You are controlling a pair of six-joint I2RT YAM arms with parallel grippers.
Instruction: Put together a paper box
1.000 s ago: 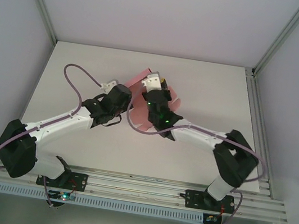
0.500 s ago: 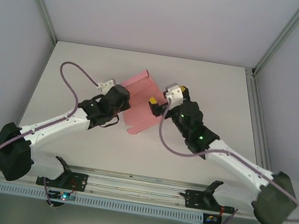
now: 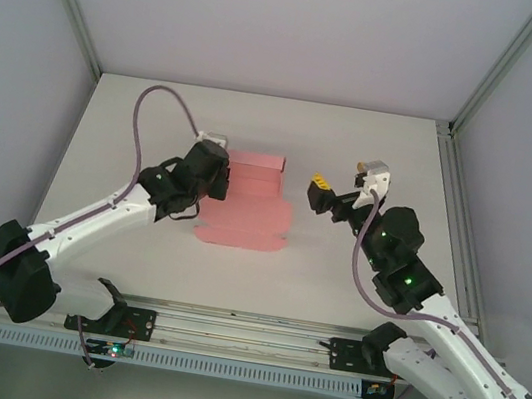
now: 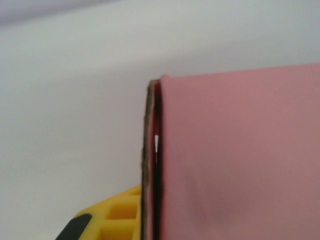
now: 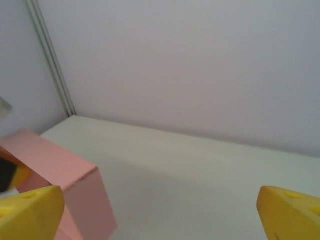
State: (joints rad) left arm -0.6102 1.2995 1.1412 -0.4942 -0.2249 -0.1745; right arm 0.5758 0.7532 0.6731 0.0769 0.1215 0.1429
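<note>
My left pincer (image 3: 220,180) pinches the left edge of the box (image 3: 250,207), partly folded in the middle of the table (image 3: 376,146); my right pincer (image 3: 319,194) hangs spread wide just right of it, apart.

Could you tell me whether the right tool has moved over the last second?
Yes: the right tool has pulled back rightward, off the box, toward the right rail.
</note>
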